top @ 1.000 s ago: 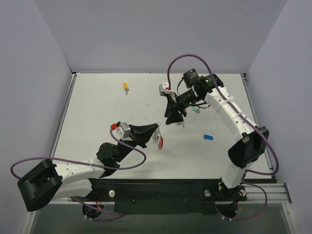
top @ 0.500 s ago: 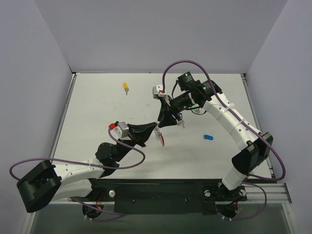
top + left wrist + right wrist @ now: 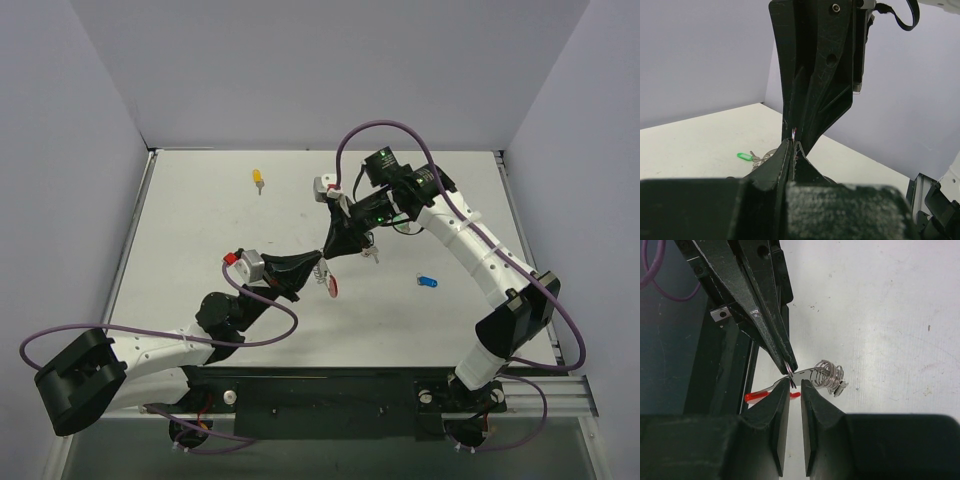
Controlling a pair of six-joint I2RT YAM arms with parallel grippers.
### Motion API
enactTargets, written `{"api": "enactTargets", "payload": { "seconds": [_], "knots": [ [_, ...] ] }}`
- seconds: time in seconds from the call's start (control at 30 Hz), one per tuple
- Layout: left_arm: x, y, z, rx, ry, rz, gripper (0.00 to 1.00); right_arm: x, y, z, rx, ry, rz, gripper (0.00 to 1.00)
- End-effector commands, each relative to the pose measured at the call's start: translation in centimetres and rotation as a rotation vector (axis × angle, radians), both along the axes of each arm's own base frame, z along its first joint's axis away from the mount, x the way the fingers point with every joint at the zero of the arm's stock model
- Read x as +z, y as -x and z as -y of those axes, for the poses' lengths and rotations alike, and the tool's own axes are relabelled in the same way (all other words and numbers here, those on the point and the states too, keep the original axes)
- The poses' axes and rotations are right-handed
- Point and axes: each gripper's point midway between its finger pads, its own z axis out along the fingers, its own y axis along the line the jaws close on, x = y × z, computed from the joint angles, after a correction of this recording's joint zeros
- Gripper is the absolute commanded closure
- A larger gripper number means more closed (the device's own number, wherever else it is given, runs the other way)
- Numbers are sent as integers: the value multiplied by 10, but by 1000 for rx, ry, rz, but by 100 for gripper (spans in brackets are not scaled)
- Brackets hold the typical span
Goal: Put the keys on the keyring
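The keyring point(image 3: 829, 375), a silver loop with a coiled part and a red arc point(image 3: 756, 396), hangs above the table between both grippers. My left gripper point(image 3: 322, 268) is shut on its thin wire, with the fingertips point(image 3: 792, 143) pressed together. My right gripper point(image 3: 795, 383) meets it from the other side; its jaws stand a narrow gap apart, and the ring's wire and silver strip lie right at its tips. The blue key point(image 3: 427, 281) lies on the table to the right and the yellow key point(image 3: 258, 179) at the back left. A green key point(image 3: 744, 156) shows in the left wrist view.
The white table point(image 3: 200, 230) is walled on three sides. A small silver piece point(image 3: 374, 256) lies just right of the grippers. The right arm point(image 3: 470, 240) arches over the table's right half, with purple cables looping above it.
My right gripper came forward and left to the keyring and narrowed its jaws around the ring's wire. The left gripper kept hold and barely moved.
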Motion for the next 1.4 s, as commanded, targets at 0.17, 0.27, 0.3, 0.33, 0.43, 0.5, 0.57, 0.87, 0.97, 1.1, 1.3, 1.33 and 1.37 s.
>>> {"api": "enactTargets", "payload": {
  "seconds": [0.17,0.27,0.3,0.33,0.43,0.5,0.57,0.87,0.97,1.1,1.3,1.33,1.37],
  "knots": [
    [50,10,-11,-14,153,102,100,9,20,-1,88,-44,-15,98],
    [48,9,-10,-14,148,100,100,11,25,1,108,-47,-20,100],
    [47,10,-9,-17,147,98,100,12,27,2,115,-51,-20,100],
    [47,9,-9,-16,145,97,100,12,27,1,117,-51,-19,100],
    [44,9,-7,-22,139,91,100,12,28,2,119,-50,-24,100],
    [43,9,-7,-23,137,91,100,13,28,2,119,-50,-25,100],
    [42,9,-6,-26,137,88,100,12,28,1,118,-48,-31,91],
    [42,9,-4,-34,136,86,100,12,27,1,113,-47,-36,91],
    [40,9,-4,-38,137,81,100,11,27,1,109,-41,-38,100],
    [37,9,-2,-44,126,75,100,8,22,1,76,-13,-51,100],
    [23,8,-3,-46,78,28,88,-1,15,8,16,57,-47,100],
    [25,9,-6,-44,77,30,79,-2,15,11,8,72,-38,100],
    [15,8,-4,-42,37,4,75,-4,14,14,-2,86,-28,100]
  ]
}}
